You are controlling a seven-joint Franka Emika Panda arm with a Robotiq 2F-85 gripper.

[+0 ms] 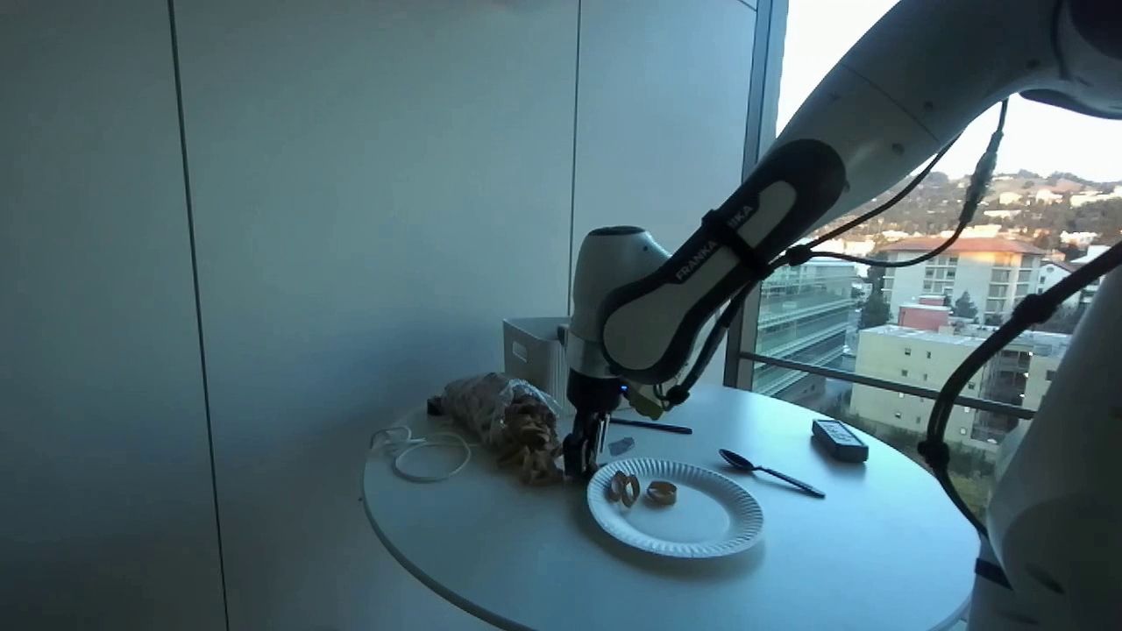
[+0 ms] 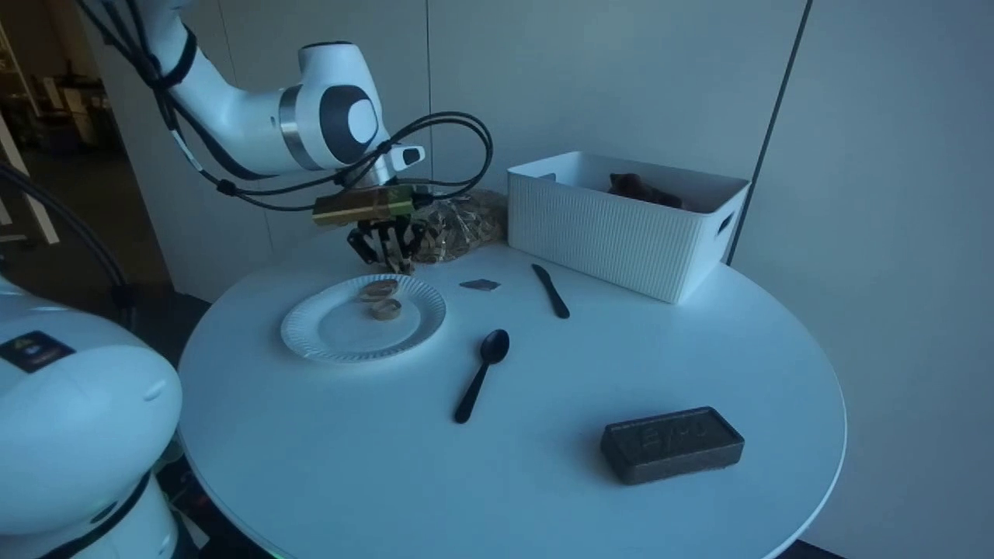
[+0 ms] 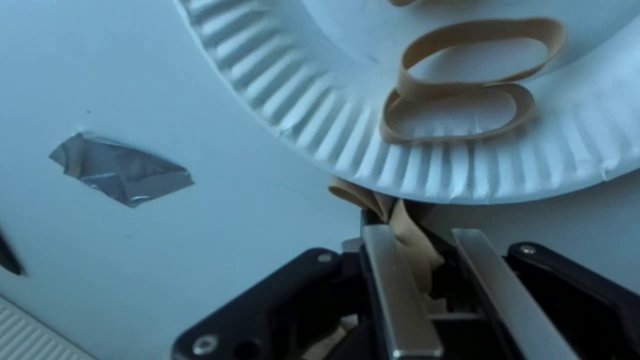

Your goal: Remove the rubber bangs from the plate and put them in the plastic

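The white paper plate [image 1: 701, 545] [image 2: 334, 353] [image 3: 300, 95] holds tan rubber bands. A pair lies near its rim and a further band [image 1: 663, 499] [image 2: 386, 311] sits closer to the middle. The pair shows in the wrist view, a larger band [image 3: 425, 91] against a smaller band [image 3: 440, 138]. The clear plastic bag [image 1: 486, 405] [image 2: 470, 225] lies on its side, tan bands [image 1: 530, 447] spilling from its mouth. My gripper [image 1: 580, 473] [image 2: 397, 266] [image 3: 422, 229] points down between plate and bag mouth. Its fingers are partly apart, with a twisted band [image 3: 414, 245] between them, against one finger.
A white bin [image 1: 524, 350] [image 2: 606, 233] with something dark inside stands behind. A black knife [image 1: 650, 426] [image 2: 551, 291], black spoon [image 1: 771, 473] [image 2: 481, 376], grey scrap [image 2: 480, 285] [image 3: 122, 167], dark block [image 1: 840, 440] [image 2: 672, 444] and white cable [image 1: 429, 479] lie on the round table.
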